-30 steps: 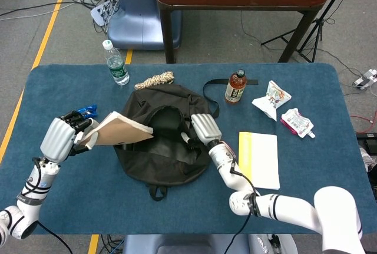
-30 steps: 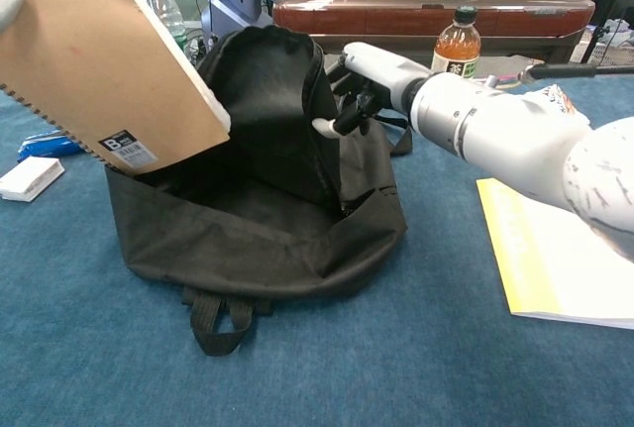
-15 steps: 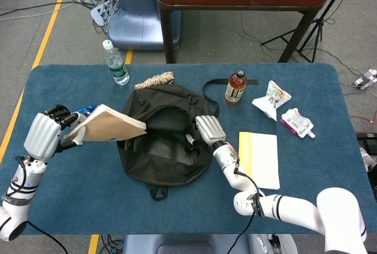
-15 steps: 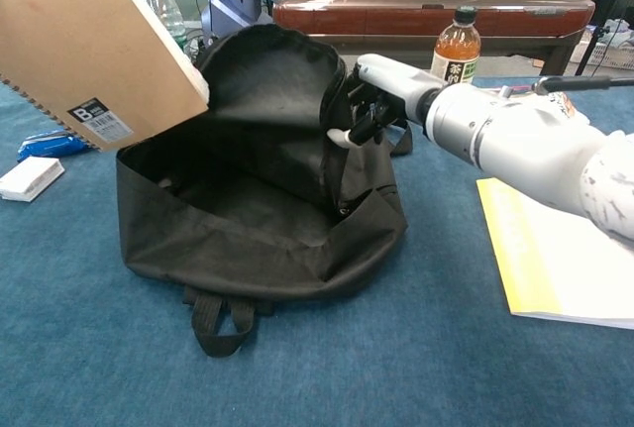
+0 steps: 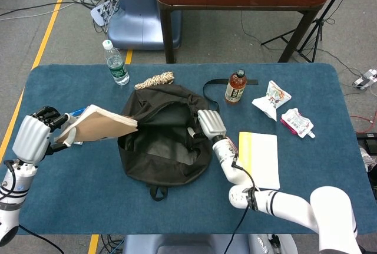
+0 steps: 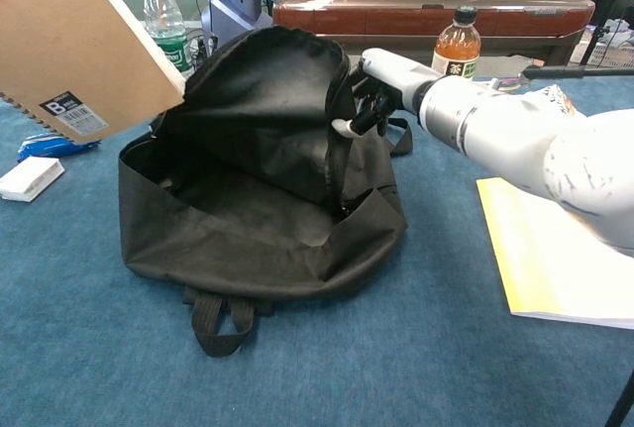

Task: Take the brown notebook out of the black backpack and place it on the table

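The brown spiral notebook [image 5: 97, 125] [image 6: 74, 46] hangs in the air to the left of the black backpack [image 5: 162, 139] [image 6: 258, 189], fully outside it. My left hand [image 5: 34, 136] grips its left edge; the hand itself is out of the chest view. The backpack lies open on the blue table [image 5: 70, 177], its flap standing up. My right hand [image 5: 207, 127] [image 6: 381, 85] holds the backpack's right rim by the opening, fingers curled into the fabric.
A blue packet [image 6: 54, 145] and a small white box [image 6: 30, 177] lie left of the backpack. A water bottle [image 5: 116, 63], rope bundle [image 5: 155, 79], tea bottle [image 5: 235, 86], snack packs [image 5: 283, 109] and a yellow-white booklet [image 5: 259, 158] sit around the table.
My left hand has carried the notebook leftward and clear of the backpack. The backpack's flap has spread out and its opening widened. My right hand has shifted slightly while keeping hold of the rim.
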Tool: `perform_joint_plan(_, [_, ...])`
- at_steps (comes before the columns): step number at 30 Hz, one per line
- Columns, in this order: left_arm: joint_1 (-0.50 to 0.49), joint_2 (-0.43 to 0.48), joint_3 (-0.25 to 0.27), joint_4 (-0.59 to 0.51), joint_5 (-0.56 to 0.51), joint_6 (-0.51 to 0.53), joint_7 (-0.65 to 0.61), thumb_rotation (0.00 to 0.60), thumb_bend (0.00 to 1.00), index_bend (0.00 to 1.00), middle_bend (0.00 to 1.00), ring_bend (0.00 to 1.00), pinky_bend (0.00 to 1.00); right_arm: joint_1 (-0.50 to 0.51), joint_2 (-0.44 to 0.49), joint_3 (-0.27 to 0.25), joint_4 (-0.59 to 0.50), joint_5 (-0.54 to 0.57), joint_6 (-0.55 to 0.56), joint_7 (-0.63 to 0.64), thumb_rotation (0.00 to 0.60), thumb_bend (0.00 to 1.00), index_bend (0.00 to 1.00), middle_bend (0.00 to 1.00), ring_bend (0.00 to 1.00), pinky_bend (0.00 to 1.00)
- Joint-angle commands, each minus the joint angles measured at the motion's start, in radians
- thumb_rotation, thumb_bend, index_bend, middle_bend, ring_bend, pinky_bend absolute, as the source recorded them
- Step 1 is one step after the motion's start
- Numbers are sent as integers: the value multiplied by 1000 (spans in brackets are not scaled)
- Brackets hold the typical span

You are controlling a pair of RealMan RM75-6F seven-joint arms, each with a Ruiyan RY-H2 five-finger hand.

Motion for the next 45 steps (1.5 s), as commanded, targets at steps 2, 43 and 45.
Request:
perform_joint_plan(2, [10,6,-3,2,-7,2,-3,600,572,755,756,646,448,-1,1,-2,1,1,-5,3,600,525,785,556,466,593])
perform_joint_plan(43, [-76,-48,-57,97,-49,-143,12,600,572,755,756,646,449,-83,417,-240,-577,-409,-57,-31,537,305,0,76,14,201])
perform_joint_plan(45, [-88,-71,-55,115,-46,-152,20,600,572,755,756,646,448,-103,442,-242,-597,-425,-20,-35,537,303,0,77,14,201])
